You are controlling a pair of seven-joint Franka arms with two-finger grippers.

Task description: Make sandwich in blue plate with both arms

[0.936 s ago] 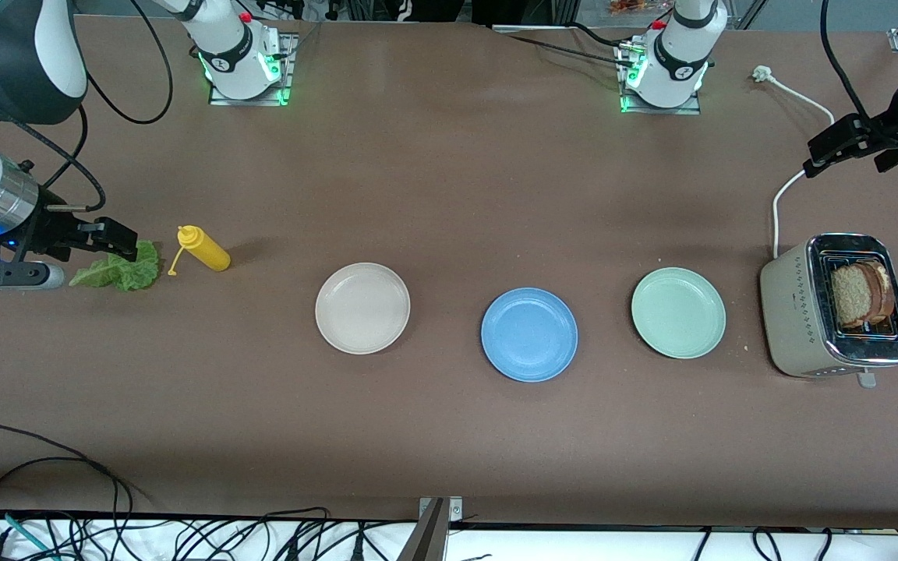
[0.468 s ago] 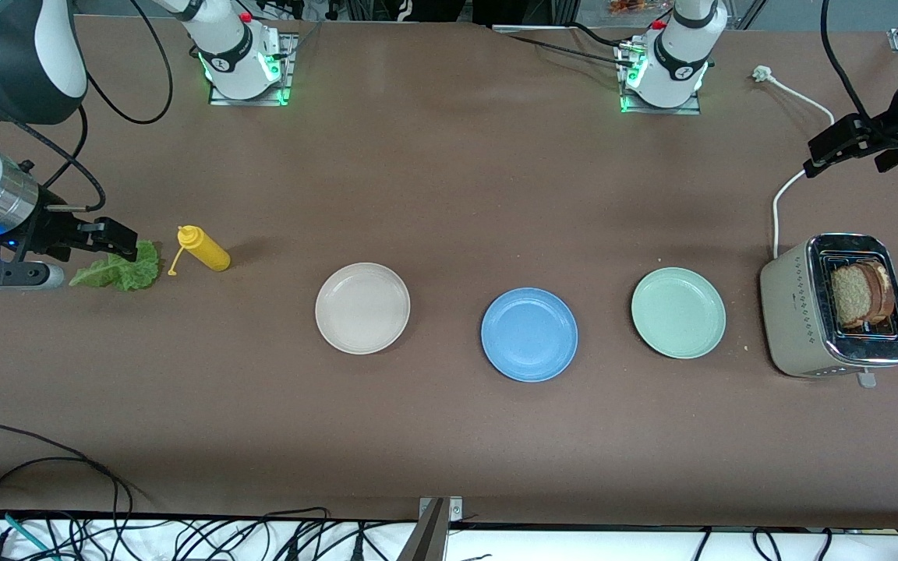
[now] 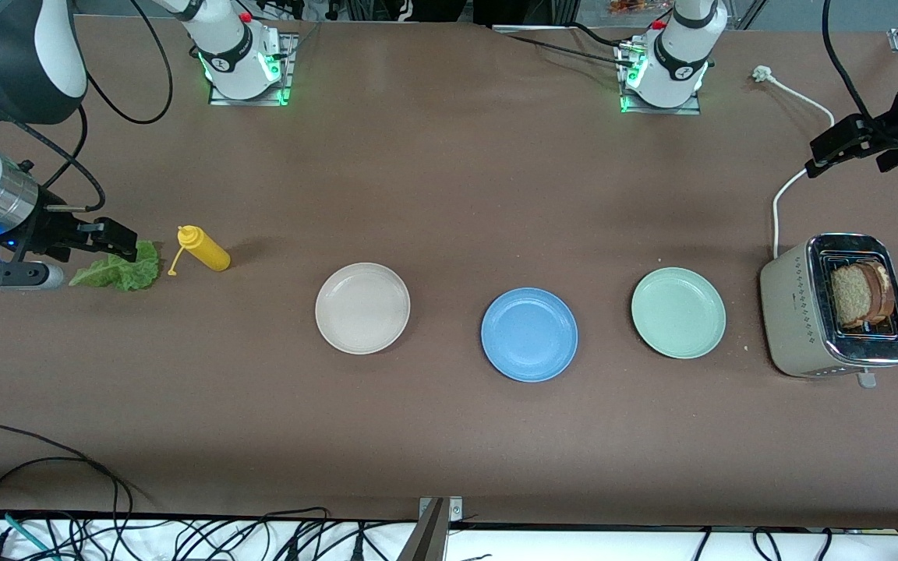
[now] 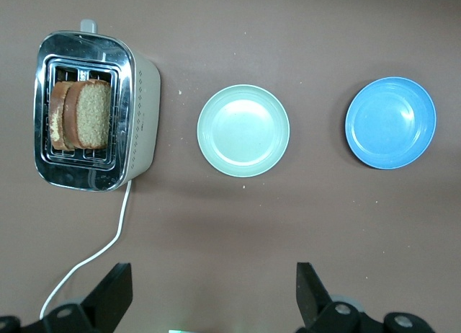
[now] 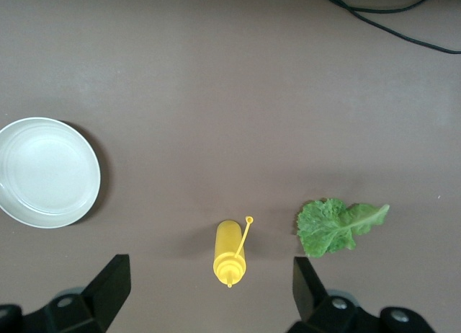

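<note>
Hovering w/ both grippers wide open, empty: right gripper [image 3: 118,243] over lettuce [image 3: 120,270] (limp, tears; pinch stem), left gripper [image 3: 835,146] near toaster [image 3: 796,315]; bread [image 3: 854,294] crumbly.

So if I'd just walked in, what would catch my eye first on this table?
Probably the row of three plates: beige plate, blue plate and mint-green plate. At the left arm's end a toaster holds two bread slices. At the right arm's end a lettuce leaf lies beside a yellow bottle.

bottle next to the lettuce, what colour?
Yellow: the squeeze bottle, cap included, clearest in the right wrist view.
</note>
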